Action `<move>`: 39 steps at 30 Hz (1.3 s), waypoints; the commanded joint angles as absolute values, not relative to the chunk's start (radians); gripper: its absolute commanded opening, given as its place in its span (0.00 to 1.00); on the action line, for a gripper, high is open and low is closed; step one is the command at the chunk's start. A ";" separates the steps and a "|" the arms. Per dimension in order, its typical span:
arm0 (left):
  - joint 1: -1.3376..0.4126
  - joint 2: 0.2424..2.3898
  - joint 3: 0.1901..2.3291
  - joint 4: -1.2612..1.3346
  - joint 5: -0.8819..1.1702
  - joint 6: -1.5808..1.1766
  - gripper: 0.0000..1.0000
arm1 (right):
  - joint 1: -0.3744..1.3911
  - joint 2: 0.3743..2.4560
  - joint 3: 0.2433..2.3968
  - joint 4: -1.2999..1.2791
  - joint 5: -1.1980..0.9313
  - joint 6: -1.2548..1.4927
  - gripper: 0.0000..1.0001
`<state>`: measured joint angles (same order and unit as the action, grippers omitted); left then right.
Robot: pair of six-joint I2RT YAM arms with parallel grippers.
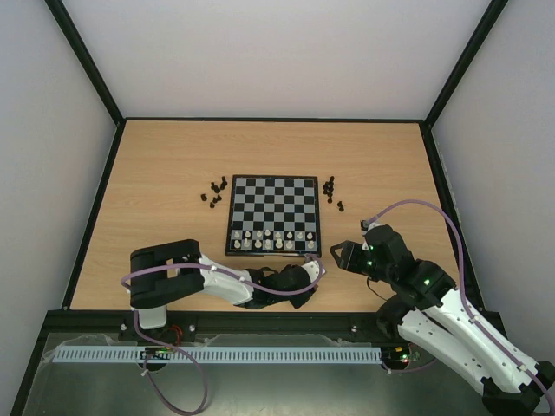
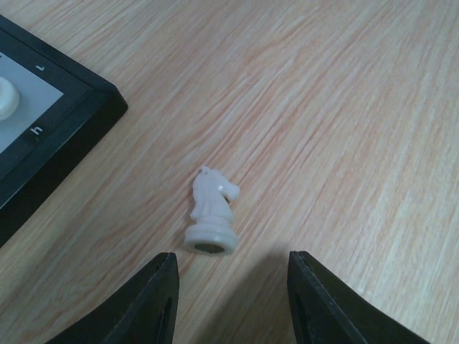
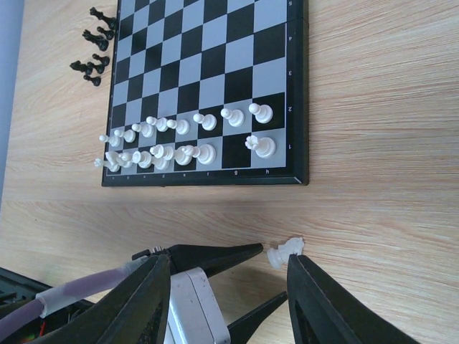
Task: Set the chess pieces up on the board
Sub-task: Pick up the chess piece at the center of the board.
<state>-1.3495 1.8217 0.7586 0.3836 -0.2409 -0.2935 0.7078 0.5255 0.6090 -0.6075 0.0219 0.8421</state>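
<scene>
The board (image 1: 286,195) lies mid-table, with white pieces (image 1: 273,238) in its two near rows; one near-row square, second from the right, is bare (image 3: 237,150). Black pieces lie off the board in a left cluster (image 1: 215,192) and a right cluster (image 1: 331,189). A white knight (image 2: 211,211) lies on its side on the wood beside the board's near right corner (image 2: 72,122). My left gripper (image 2: 229,301) is open and empty, its fingertips just short of the knight. My right gripper (image 3: 229,308) is open and empty, hovering behind the left gripper (image 3: 272,271) and the knight (image 3: 285,251).
The two grippers are close together at the board's near right corner, left (image 1: 314,267) and right (image 1: 342,256). A purple cable (image 1: 416,208) loops from the right arm. Black rails edge the wooden table (image 1: 173,156).
</scene>
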 commanded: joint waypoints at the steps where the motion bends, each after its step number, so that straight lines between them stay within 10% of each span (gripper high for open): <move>1: -1.334 1.858 0.775 0.375 -0.247 -0.277 0.46 | 0.704 0.535 0.635 -0.638 0.020 0.822 0.46; 39: -1.288 1.883 0.777 0.387 -0.167 -0.255 0.14 | 0.695 0.560 0.637 -0.631 0.023 0.812 0.46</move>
<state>-1.2945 1.8721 0.7971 0.4362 -0.1757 -0.2455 0.6994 0.5587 0.6128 -0.6071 0.0227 0.8257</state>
